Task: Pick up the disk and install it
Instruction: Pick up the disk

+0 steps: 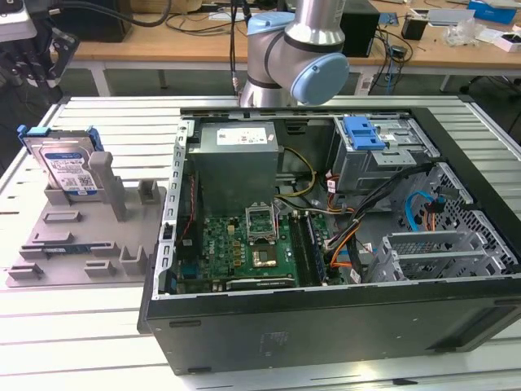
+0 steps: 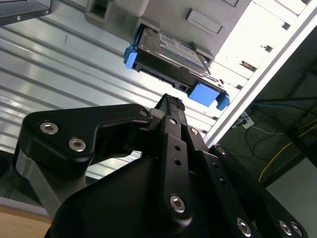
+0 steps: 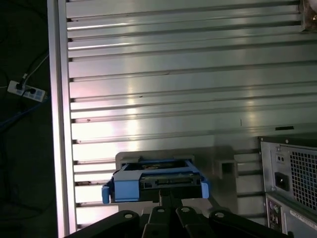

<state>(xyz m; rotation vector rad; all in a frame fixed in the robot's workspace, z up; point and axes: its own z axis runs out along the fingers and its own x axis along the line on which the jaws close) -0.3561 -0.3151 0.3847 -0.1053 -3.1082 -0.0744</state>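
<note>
Metal from the gripper (image 3: 171, 196) covers part of the disk (image 3: 156, 181) in the first wrist view, but the side of the disk nearest the gripper is mostly in plain view. The gripper's two black fingers (image 2: 171, 106) are pressed together with nothing between them, and the tips hang near the disk but do not touch it. In the exterior view the disk (image 1: 69, 163) stands on its edge in a grey plastic holder (image 1: 98, 236), at the exterior view's left, well apart from the computer case (image 1: 326, 326). A grey post of the holder hides one corner of the disk. The robot arm (image 1: 297, 57) is cut off at the top of that view. The disk is flat and silver, with a white and blue sticker and a blue plastic frame around it. Two blue tabs stick out at its ends. The table (image 1: 81, 326) is shiny metal with long straight grooves. The case is black, open on top, and full of wires and green boards. There is one disk, one holder, one case and one blue bracket (image 1: 364, 133) on the grey cage inside the case.
</note>
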